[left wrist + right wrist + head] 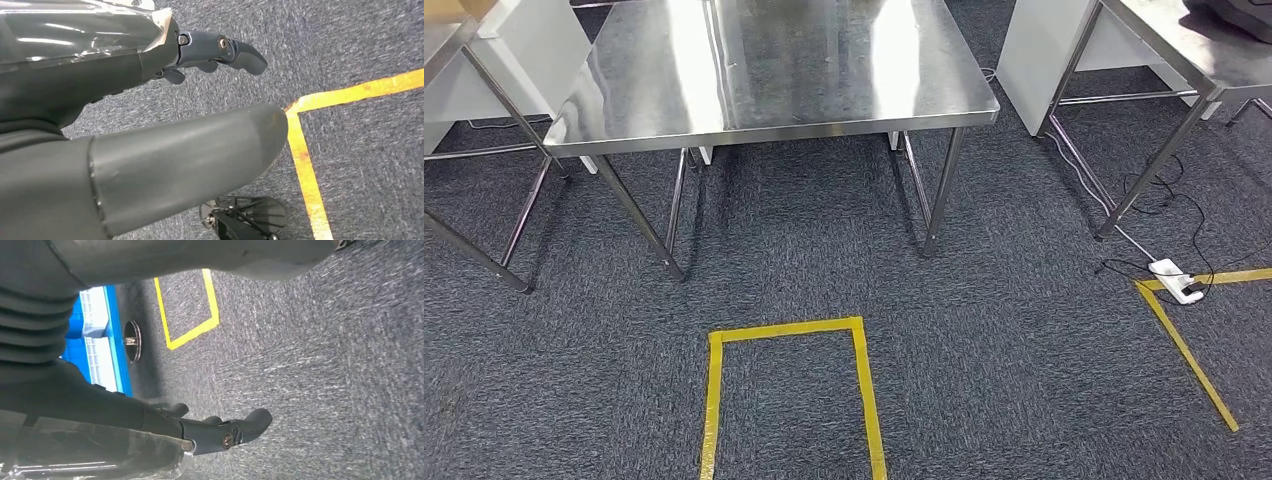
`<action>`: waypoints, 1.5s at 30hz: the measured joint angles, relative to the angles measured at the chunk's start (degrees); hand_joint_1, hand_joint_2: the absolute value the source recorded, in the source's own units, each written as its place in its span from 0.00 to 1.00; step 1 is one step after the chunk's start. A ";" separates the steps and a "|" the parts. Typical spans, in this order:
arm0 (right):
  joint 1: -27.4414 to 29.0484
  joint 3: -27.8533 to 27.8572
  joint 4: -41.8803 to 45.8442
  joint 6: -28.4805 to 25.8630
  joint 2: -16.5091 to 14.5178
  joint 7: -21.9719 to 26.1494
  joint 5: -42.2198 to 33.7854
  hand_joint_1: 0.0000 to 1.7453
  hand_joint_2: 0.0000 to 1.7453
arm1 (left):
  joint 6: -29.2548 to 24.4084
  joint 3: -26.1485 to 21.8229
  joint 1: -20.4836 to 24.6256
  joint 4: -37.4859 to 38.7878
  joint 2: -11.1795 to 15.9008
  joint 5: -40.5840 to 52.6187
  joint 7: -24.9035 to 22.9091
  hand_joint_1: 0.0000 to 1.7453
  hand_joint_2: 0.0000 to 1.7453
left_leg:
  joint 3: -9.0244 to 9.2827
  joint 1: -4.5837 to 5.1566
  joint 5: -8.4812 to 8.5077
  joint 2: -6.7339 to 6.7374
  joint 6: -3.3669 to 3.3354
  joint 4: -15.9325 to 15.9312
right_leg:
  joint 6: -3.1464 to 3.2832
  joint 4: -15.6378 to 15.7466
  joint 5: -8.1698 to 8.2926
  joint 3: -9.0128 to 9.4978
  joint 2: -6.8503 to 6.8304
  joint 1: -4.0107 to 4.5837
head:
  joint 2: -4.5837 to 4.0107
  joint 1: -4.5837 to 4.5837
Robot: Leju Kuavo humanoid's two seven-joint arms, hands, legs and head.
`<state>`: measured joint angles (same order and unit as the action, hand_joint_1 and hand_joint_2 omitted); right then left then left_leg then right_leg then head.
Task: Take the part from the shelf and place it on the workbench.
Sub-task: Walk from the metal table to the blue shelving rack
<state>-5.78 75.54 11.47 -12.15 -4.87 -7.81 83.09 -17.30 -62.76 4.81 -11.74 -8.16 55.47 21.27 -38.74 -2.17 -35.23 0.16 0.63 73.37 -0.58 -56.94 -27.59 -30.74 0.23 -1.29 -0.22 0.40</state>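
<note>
1. Head view: steel desk (pixel 764 75) ahead, its top bare; yellow floor tape (pixel 789 385) in front. No part or shelf here, so its direction from the fingers cannot be told.
2. Left wrist view: left hand (pixel 165 125) hangs over carpet, fingers (pixel 235 50) loosely apart, holding nothing.
3. Right wrist view: right hand (pixel 150 415) likewise, fingers (pixel 245 427) apart, empty; blue rack (pixel 97 340) nearby.

This looks like a workshop or robot test lab — bare stainless-steel workbenches (pixel 764 70) on metal legs stand over dark grey carpet (pixel 984 360), with another steel table (pixel 1194 50) at the far right and one at the far left. Yellow tape (pixel 789 330) marks out a standing box on the near floor, and a second taped outline lies to the right beside a white power strip (pixel 1174 272) trailing black cables — a blue rack stands on the carpet too.
</note>
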 joint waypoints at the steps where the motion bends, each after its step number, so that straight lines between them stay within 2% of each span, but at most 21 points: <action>1: 0.03 0.00 0.00 -0.01 0.00 -0.04 -0.02 0.00 0.00 | 0.01 0.01 -0.01 0.00 0.00 0.03 0.00 0.00 0.00 | 1.03 0.02 1.24 -0.04 -0.23 -1.58 | 0.04 -0.01 0.04 -0.02 0.08 0.11 | 0.00 0.02; 3: 0.00 0.00 0.00 -0.03 -0.02 -0.12 -0.04 0.00 0.00 | 0.04 0.01 0.00 -0.01 0.03 0.05 0.01 0.00 0.00 | 5.24 0.14 4.63 -0.35 -0.93 -8.98 | 0.00 -0.03 0.10 0.06 0.28 0.24 | 0.00 0.11; 5: -0.10 0.00 0.00 -0.03 -0.05 -0.13 -0.04 0.00 0.00 | 0.18 0.01 0.04 -0.02 0.08 0.06 0.02 0.00 0.00 | 8.21 0.44 6.25 -0.67 -1.39 -14.55 | -0.29 -0.15 0.24 -0.07 0.40 0.54 | 0.00 0.15; 8: -0.12 0.00 0.00 -0.06 -0.06 -0.13 -0.04 0.00 0.00 | 0.32 0.01 0.04 0.00 0.08 0.07 0.05 0.00 0.00 | 8.41 0.95 6.75 -0.51 -1.96 -15.83 | -1.36 -0.11 0.63 -0.55 0.43 0.58 | 0.00 0.10; 10: -0.11 0.00 0.00 -0.08 -0.02 -0.13 -0.04 0.00 0.00 | 0.34 0.01 0.05 -0.01 0.02 0.07 0.10 0.00 0.00 | 8.23 0.93 7.57 -0.23 -2.79 -16.49 | -1.68 -1.67 -0.53 -1.55 0.36 0.51 | 0.00 -0.05; 13: -0.10 0.00 0.00 -0.11 -0.03 -0.12 -0.04 0.00 0.00 | 0.40 -0.01 0.06 -0.02 0.02 0.05 0.20 0.00 0.00 | 7.39 1.13 8.41 0.30 -3.54 -16.74 | -1.10 -11.24 -5.70 -5.88 0.26 0.35 | 0.00 -0.67; 15: -0.02 0.00 0.00 -0.11 0.04 -0.13 -0.03 0.00 0.00 | 0.45 -0.01 0.04 -0.02 0.03 0.05 0.20 0.00 0.00 | 6.78 1.29 8.81 0.54 -3.53 -16.69 | -1.48 -16.11 -7.47 -7.54 0.24 0.27 | 0.00 -0.82; 16: 0.02 0.00 0.00 -0.11 0.09 -0.14 -0.02 0.00 0.00 | 0.48 -0.01 0.03 -0.01 0.01 0.05 0.20 0.00 0.00 | 6.58 1.31 8.98 0.60 -3.42 -16.66 | -1.92 -15.37 -7.03 -6.73 0.23 0.25 | 0.00 -0.88; 18: 0.02 0.00 0.00 -0.11 0.21 -0.14 0.02 0.00 0.00 | 0.51 -0.01 0.03 0.00 -0.07 0.04 0.20 0.00 0.00 | 6.36 1.32 9.27 0.66 -3.12 -16.59 | -2.86 -8.06 -4.44 -2.10 0.10 0.16 | 0.00 -1.02; 20: -0.09 -0.01 0.00 -0.11 0.29 -0.16 0.07 0.00 0.00 | 0.51 -0.01 0.04 -0.01 -0.12 0.02 0.20 0.00 0.00 | 6.20 1.56 9.44 0.69 -2.65 -16.37 | -2.70 -0.91 -2.40 1.85 -0.06 0.38 | 0.00 -1.04; 21: -0.11 -0.02 0.00 -0.12 0.31 -0.21 0.09 0.00 0.00 | 0.51 -0.01 0.05 -0.01 -0.13 0.01 0.20 0.00 0.00 | 6.13 1.68 9.54 0.69 -2.38 -16.26 | -2.28 0.70 -1.98 2.60 -0.10 0.53 | 0.00 -0.95; 25: -0.09 -0.03 0.00 -0.12 0.31 -0.59 0.15 0.00 0.00 | 0.51 -0.05 0.03 0.00 -0.10 0.01 0.19 0.00 0.00 | 5.47 1.47 8.94 0.51 -1.32 -15.22 | -0.49 1.05 -1.15 2.29 -0.13 0.33 | 0.00 -0.51; 27: -0.14 -0.05 0.00 -0.13 0.33 -0.72 0.19 0.00 0.00 | 0.51 -0.08 0.03 0.00 -0.08 0.00 0.17 0.00 0.00 | 3.35 1.22 5.16 0.30 -0.80 -10.39 | 0.40 1.13 -0.53 1.97 -0.22 0.01 | 0.00 0.00; 29: -0.10 -0.07 0.00 -0.14 0.35 -0.75 0.23 0.00 0.00 | 0.51 -0.13 -0.01 0.00 -0.10 -0.06 0.13 0.00 0.00 | 0.45 1.14 0.89 0.22 -0.40 -2.90 | 0.79 0.99 -0.12 1.34 -0.24 0.15 | 0.00 0.47; 31: -0.02 -0.07 0.00 -0.14 0.36 -0.77 0.25 0.00 0.00 | 0.50 -0.25 -0.08 0.00 -0.10 -0.13 0.10 0.00 0.00 | 0.08 1.07 0.36 0.22 -0.30 -0.22 | 0.78 0.74 0.11 0.77 -0.22 0.24 | 0.00 0.61; 32: -0.01 -0.07 0.00 -0.14 0.36 -0.78 0.25 0.00 0.00 | 0.49 -0.30 -0.09 0.00 -0.10 -0.14 0.10 0.00 0.00 | 1.57 1.04 1.67 0.22 -0.40 -2.24 | 0.73 0.63 0.17 0.64 -0.20 0.24 | 0.00 0.70; 35: -0.10 -0.07 0.00 -0.14 0.32 -0.81 0.25 0.00 0.00 | 0.49 -0.38 -0.01 0.00 -0.09 -0.15 0.09 0.00 0.00 | 8.10 1.11 5.82 -0.16 -1.08 -13.29 | 0.33 0.43 0.34 0.53 -0.11 0.48 | 0.00 1.09; 36: -0.15 -0.07 0.00 -0.14 0.32 -0.83 0.25 0.00 0.00 | 0.49 -0.39 0.00 0.00 -0.09 -0.15 0.09 0.00 0.00 | 9.02 1.24 6.22 -0.31 -1.33 -15.19 | 0.03 0.36 0.47 0.38 -0.10 0.62 | 0.00 1.12; 39: -0.17 -0.10 0.01 -0.13 0.38 -0.85 0.27 0.00 0.00 | 0.47 -0.44 -0.06 0.01 -0.14 -0.16 0.08 0.00 0.00 | 8.78 1.61 6.85 -0.28 -2.33 -16.15 | -1.13 0.30 0.91 -0.29 -0.13 0.88 | 0.00 1.04; 41: -0.14 -0.11 0.01 -0.13 0.42 -0.87 0.28 0.00 0.00 | 0.44 -0.49 -0.03 0.01 -0.21 -0.17 0.08 0.00 0.00 | 8.41 1.57 7.68 -0.05 -3.29 -16.73 | -1.31 -1.69 -0.52 -1.49 -0.17 0.88 | 0.00 0.86; 45: -0.09 -0.13 0.00 -0.12 0.43 -0.89 0.29 0.00 0.00 | 0.39 -0.59 -0.03 0.00 -0.21 -0.17 0.07 0.00 0.00 | 6.98 1.85 8.82 0.40 -4.02 -16.92 | -0.96 -15.39 -7.41 -7.11 -0.19 0.61 | 0.00 0.03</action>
<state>-5.87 75.41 11.47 -12.27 -4.44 -8.70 83.38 -16.91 -63.35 4.78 -11.74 -8.37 55.30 21.33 -31.75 -0.32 -26.41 0.56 -3.39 56.45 -1.54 -72.33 -35.01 -37.86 0.04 -0.68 -0.22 0.44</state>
